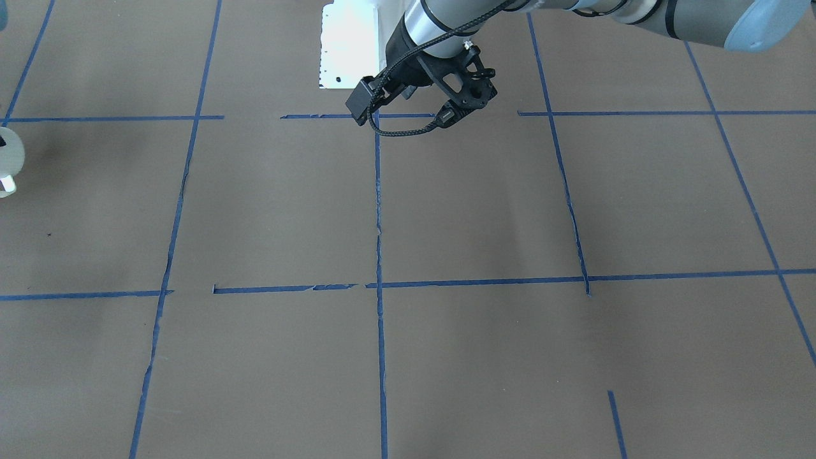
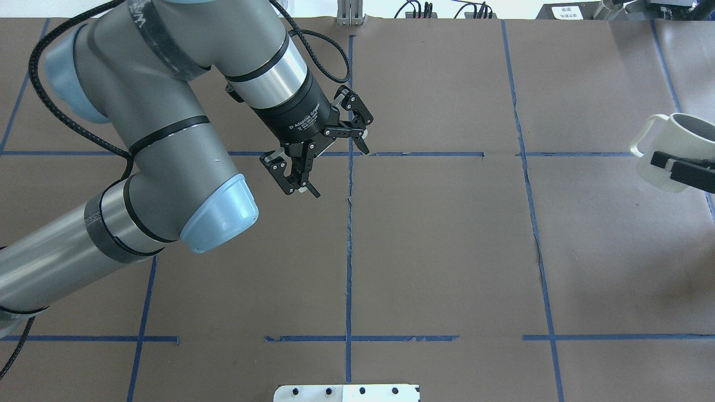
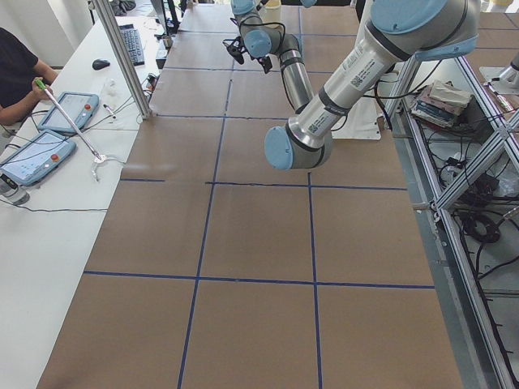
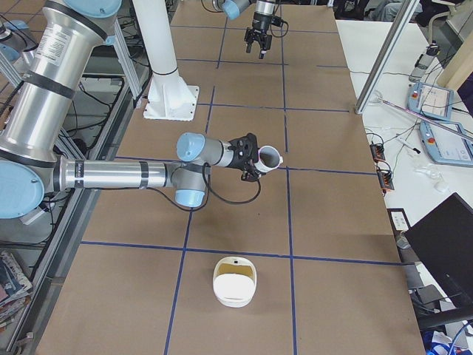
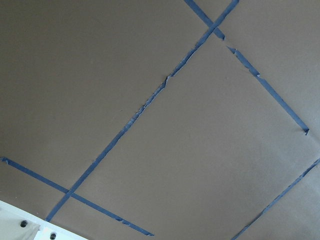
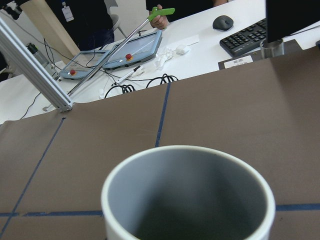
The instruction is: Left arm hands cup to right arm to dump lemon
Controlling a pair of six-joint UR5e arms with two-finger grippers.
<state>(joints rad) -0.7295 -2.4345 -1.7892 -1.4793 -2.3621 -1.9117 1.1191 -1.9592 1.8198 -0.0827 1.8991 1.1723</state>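
Note:
The white cup [image 2: 667, 142] is at the table's right edge, held off the surface, handle toward the table's middle. My right gripper [image 2: 678, 167] is shut on its side; this also shows in the exterior right view [image 4: 250, 157]. The right wrist view looks into the cup's grey inside [image 6: 190, 200]. No lemon shows in the part I see, and its bottom is cut off. The cup's edge shows at the far left of the front view [image 1: 7, 159]. My left gripper [image 2: 341, 173] is open and empty over the table's middle-left, far from the cup.
A white container [image 4: 235, 281] with a cream inside sits on the table nearer the right end. A white base plate [image 2: 346, 393] lies at the robot's edge. Blue tape lines cross the brown table cover [image 5: 150, 100]. Operators, tablets and a keyboard are on the far bench [image 6: 135, 50].

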